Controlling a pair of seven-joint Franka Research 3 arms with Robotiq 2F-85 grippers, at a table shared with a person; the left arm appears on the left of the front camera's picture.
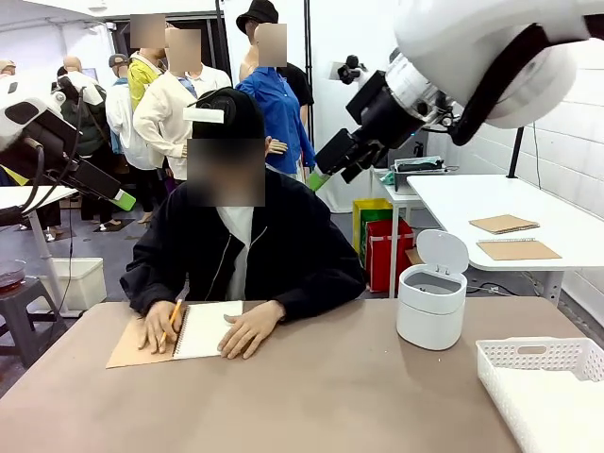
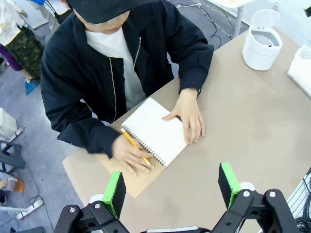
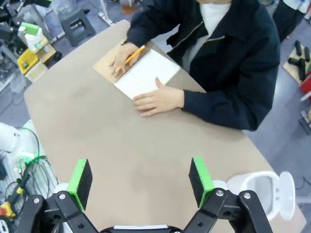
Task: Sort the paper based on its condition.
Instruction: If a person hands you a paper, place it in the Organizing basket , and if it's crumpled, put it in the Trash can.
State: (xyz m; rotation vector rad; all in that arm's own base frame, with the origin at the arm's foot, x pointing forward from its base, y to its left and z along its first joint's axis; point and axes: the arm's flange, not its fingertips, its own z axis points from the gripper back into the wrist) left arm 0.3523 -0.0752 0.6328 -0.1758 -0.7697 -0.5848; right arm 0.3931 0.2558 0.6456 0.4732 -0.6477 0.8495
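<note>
while its lid (image 1: pixel 444 251) stands raised, the bin (image 1: pixel 429 323) sits near a basket (image 1: pixel 517 379).

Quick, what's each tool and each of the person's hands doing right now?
Left tool: open, empty.
Right tool: open, empty.
Person's writing hand: holding a pencil.
Person's other hand: flat on the notebook, empty.

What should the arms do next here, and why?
Probably hold both open: left gripper and right gripper hover above the table. The person's hands rest on the notebook, one writing with a pencil, so no page is free to take yet.
</note>
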